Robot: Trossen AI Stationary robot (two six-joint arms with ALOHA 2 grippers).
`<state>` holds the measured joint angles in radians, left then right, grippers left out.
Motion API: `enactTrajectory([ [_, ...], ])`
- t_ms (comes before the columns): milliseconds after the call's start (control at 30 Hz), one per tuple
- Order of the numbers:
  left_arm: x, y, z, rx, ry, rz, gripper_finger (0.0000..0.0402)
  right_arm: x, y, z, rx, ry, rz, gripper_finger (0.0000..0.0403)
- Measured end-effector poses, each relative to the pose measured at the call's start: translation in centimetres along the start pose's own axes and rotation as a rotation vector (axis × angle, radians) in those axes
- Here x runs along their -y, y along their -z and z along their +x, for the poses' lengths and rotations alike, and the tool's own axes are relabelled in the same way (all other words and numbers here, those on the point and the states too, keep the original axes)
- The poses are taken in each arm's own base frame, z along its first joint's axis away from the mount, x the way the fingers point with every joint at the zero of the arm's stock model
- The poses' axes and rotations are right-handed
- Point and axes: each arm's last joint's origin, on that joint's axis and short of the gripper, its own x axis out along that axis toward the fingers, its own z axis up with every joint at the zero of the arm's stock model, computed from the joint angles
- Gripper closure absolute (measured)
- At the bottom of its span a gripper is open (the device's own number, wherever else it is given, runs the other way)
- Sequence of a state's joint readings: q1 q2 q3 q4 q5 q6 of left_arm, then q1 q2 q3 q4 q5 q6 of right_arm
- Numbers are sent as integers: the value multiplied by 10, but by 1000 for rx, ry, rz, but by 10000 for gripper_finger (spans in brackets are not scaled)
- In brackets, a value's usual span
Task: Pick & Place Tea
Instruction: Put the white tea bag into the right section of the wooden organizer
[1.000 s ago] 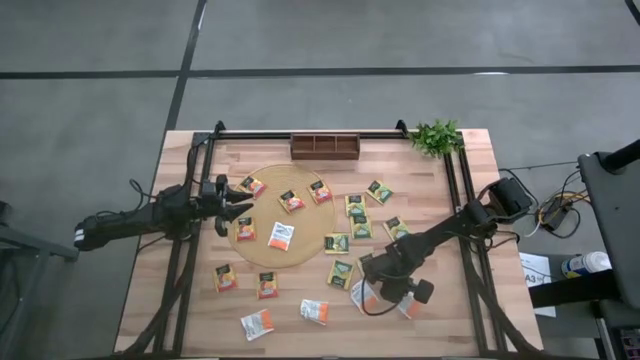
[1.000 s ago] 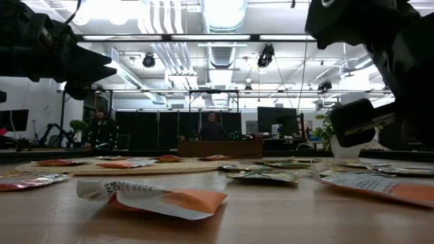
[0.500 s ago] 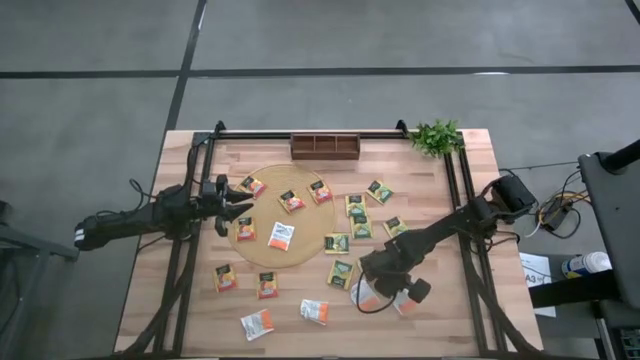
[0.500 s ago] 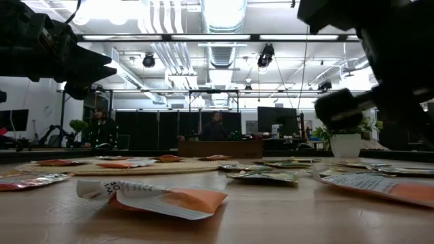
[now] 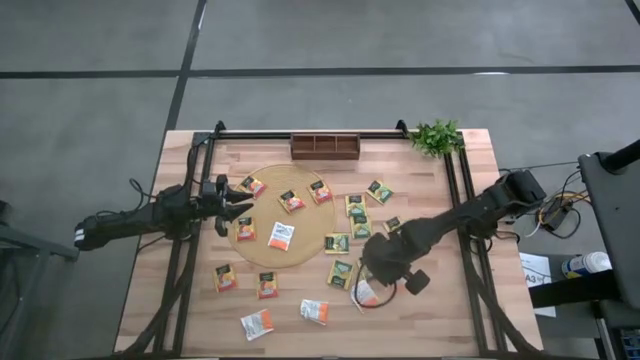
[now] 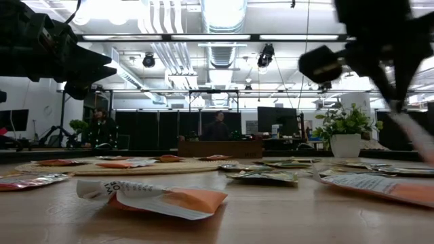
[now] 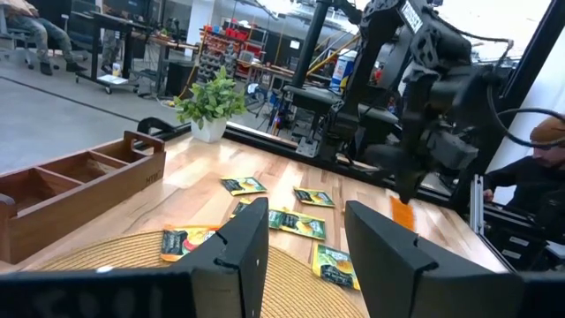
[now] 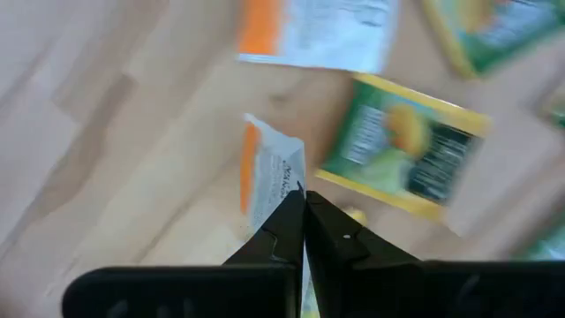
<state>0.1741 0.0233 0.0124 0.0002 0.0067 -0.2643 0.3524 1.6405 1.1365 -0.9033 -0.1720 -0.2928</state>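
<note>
Many small square tea sachets, orange, green-yellow and white with orange, lie scattered over the wooden table and the round tan mat point(image 5: 262, 247). My right gripper point(image 5: 380, 272) hangs above the table's near right part, shut on a white and orange sachet point(image 8: 269, 181). The left wrist view shows that sachet point(image 7: 402, 213) in the air under the right arm. My left gripper point(image 5: 240, 208) hovers open over the mat's left edge, touching nothing. The brown three-compartment tray point(image 5: 325, 147) stands at the far edge. My right gripper pinches the white and orange sachet between its two fingers at the sachet's upper edge point(image 8: 290, 196), coming from above and pointing down. The sachet hangs below the fingers, lifted clear of the table.
A green sachet point(image 8: 406, 159) and another white and orange one point(image 8: 318, 35) lie on the wood under the right gripper. A potted plant point(image 5: 436, 136) stands at the far right corner. Black rails run along the table's left and right sides. People show in the room behind.
My right gripper has risen and shifted a little toward the table's far edge, staying shut. The white and orange sachet has come up off the wood with it and now hangs in the air.
</note>
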Motion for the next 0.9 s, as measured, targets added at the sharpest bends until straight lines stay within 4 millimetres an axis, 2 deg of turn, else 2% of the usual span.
enactTrajectory([
  [267, 0, 0, 0, 2, 0, 0, 257, 34, -1, -41, -26, 143, 163, 395],
  [433, 0, 0, 0, 2, 1, 0, 257, 65, 0, -69, 49, 215, 250, 395],
  [667, 0, 0, 0, 4, 1, 0, 257, 107, 16, -104, 108, 337, 373, 395],
  [900, 0, -1, 0, 5, 1, 0, 257, 133, 35, -130, 130, 406, 487, 395],
])
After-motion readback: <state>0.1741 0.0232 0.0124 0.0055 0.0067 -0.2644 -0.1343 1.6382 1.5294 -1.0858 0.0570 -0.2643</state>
